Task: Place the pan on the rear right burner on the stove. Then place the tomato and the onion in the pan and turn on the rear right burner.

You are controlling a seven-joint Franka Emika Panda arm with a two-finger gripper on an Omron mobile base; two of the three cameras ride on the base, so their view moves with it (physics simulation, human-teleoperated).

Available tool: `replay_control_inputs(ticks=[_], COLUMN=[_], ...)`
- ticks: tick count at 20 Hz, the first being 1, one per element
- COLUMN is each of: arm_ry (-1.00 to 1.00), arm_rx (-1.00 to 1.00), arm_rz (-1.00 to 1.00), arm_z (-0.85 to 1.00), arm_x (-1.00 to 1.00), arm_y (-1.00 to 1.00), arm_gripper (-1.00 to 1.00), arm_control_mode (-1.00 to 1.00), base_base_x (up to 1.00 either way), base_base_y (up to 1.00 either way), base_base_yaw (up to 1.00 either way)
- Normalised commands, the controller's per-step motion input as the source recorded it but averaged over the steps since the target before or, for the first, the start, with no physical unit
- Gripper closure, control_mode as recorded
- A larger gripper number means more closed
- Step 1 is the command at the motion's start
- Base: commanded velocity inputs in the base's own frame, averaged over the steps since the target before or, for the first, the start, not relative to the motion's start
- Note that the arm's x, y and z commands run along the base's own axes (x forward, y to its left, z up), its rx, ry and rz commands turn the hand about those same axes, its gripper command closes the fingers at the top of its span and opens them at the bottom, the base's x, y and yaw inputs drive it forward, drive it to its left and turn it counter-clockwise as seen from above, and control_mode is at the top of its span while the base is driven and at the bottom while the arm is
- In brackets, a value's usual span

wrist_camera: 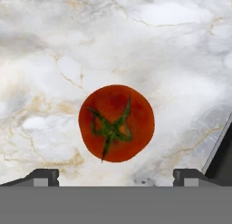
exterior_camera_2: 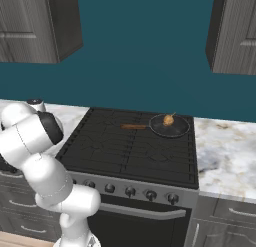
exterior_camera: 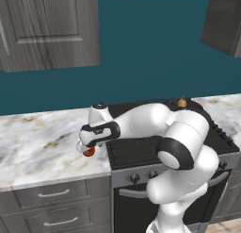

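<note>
The tomato (wrist_camera: 116, 123), red with a green stem star, lies on the marble counter left of the stove (exterior_camera: 136, 152). My gripper (wrist_camera: 116, 177) hangs open straight above it, one fingertip to each side and neither touching it. From the left base view the tomato (exterior_camera: 88, 152) peeks out beneath the gripper (exterior_camera: 86, 147). The black pan (exterior_camera_2: 170, 127) sits on the rear right burner (exterior_camera_2: 145, 118), its wooden handle pointing left. The tan onion (exterior_camera_2: 168, 120) rests inside the pan, also seen as the onion (exterior_camera: 181, 103) behind my arm.
Round knobs (exterior_camera_2: 151, 194) line the stove's steel front. Marble counter (exterior_camera: 37, 147) runs to the left and counter (exterior_camera_2: 225, 156) to the right. Grey wall cabinets (exterior_camera: 47, 29) hang overhead. The stove's dark edge (wrist_camera: 222, 159) lies close beside the tomato.
</note>
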Motion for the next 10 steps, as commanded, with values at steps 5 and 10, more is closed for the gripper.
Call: replay_control_inputs(ticks=[5,10], arm_ry=[0.00,0.00], arm_rx=[0.00,0.00], arm_rz=[0.00,0.00], arm_z=[-0.18,-0.19], arm_x=[0.26,0.30], arm_y=[0.09,0.11], arm_gripper=[-1.00,-1.00], arm_control_mode=[-1.00,-1.00], base_base_x=[0.00,0.00], base_base_y=[0.00,0.00], base_base_yaw=[0.00,0.00])
